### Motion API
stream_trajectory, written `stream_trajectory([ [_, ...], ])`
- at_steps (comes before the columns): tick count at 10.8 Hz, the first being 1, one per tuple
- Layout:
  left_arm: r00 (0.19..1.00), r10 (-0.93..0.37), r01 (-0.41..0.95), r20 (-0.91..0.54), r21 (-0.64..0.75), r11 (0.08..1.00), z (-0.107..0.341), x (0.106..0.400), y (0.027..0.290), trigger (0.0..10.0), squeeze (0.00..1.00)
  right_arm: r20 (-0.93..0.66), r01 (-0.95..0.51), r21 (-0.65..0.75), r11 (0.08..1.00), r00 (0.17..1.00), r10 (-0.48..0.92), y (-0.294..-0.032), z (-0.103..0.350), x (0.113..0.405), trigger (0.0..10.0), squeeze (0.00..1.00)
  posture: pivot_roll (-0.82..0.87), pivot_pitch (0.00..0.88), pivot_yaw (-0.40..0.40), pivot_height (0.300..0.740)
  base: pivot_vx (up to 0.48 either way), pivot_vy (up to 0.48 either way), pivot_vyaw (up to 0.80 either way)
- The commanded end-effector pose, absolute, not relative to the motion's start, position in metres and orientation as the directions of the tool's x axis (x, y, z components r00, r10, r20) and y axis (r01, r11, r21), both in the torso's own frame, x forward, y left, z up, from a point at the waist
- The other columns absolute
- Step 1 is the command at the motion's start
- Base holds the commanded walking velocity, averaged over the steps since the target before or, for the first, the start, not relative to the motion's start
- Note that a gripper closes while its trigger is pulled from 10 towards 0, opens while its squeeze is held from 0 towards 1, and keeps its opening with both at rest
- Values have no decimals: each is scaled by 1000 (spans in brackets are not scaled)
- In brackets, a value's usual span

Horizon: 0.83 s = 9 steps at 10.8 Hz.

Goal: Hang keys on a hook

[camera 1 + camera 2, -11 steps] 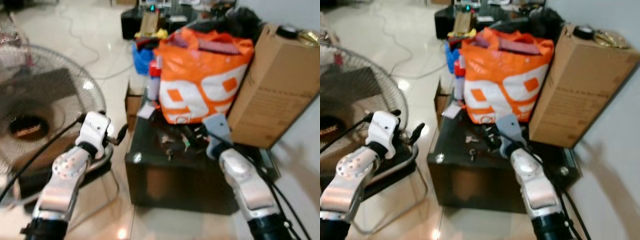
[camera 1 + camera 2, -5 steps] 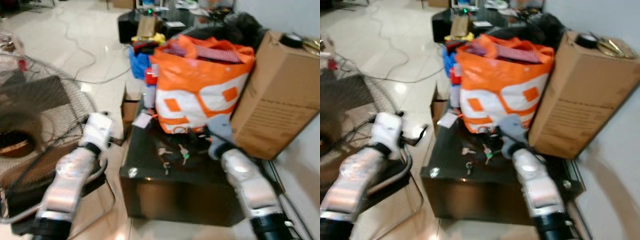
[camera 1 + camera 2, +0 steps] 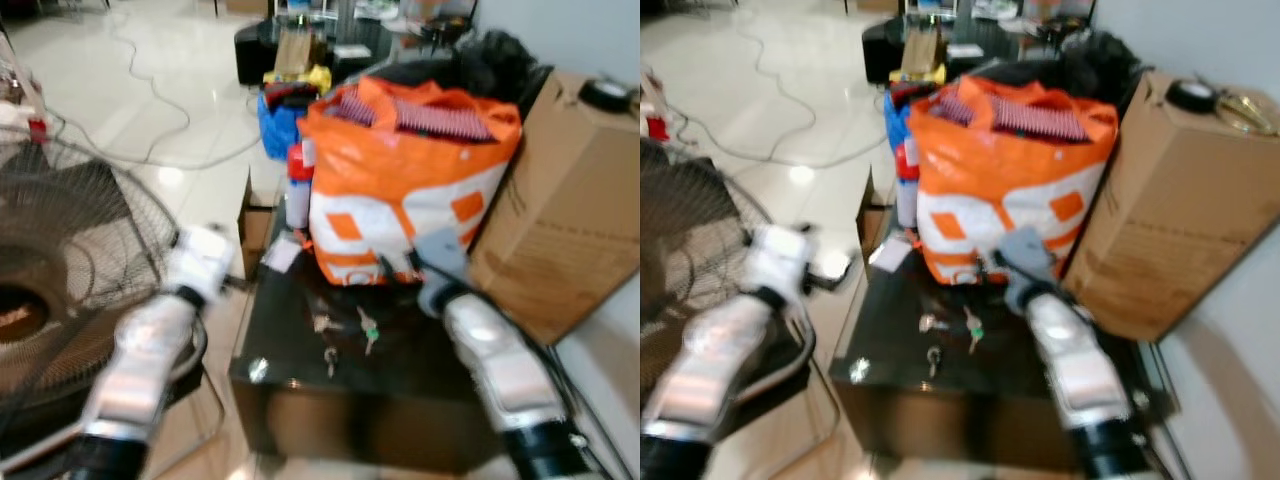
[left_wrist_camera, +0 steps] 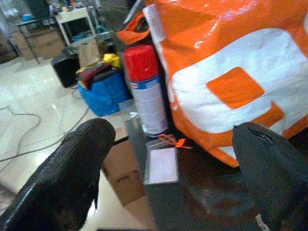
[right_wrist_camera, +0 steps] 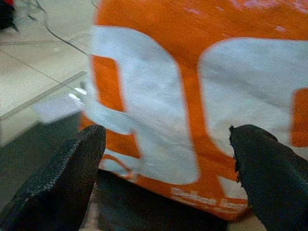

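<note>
Motion blur smears the left arm, and the keys are small but can be counted.

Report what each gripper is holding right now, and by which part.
Nothing is held. The left gripper and the right gripper are both open, with nothing between their fingers. The keys lie loose on the black table.
</note>
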<state>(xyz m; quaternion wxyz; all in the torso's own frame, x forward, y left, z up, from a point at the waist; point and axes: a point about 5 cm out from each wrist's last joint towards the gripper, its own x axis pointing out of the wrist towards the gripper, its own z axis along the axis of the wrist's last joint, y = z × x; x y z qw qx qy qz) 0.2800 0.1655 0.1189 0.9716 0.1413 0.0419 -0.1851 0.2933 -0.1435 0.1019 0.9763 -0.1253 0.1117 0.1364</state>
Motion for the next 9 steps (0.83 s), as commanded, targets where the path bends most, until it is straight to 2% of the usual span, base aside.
stream_trajectory([
  [1,938,-325,346,-119,284,894,125,283,173,10000,0,-240,-306,-213,928,937,254,-140,106,296,10000,1000,20,0,-57,740,319,0,0],
  [4,937,-327,348,-120,282,894,125,283,173,10000,0,-253,-324,-220,920,930,267,-139,106,296,10000,1000,20,0,-59,740,311,0,0],
  [6,919,-360,392,-159,288,874,119,280,169,10000,0,-352,-380,-241,893,892,284,-146,96,295,10000,1000,19,0,-61,740,0,0,0],
  [8,879,-422,472,-220,295,831,112,277,165,10000,0,-488,-478,-253,841,814,316,-151,83,291,10000,1000,7,0,-60,740,0,0,0],
  [9,828,-487,556,-280,292,778,105,273,161,10000,0,-590,-555,-216,803,729,346,-151,77,287,10000,941,-18,0,-55,740,0,0,0],
])
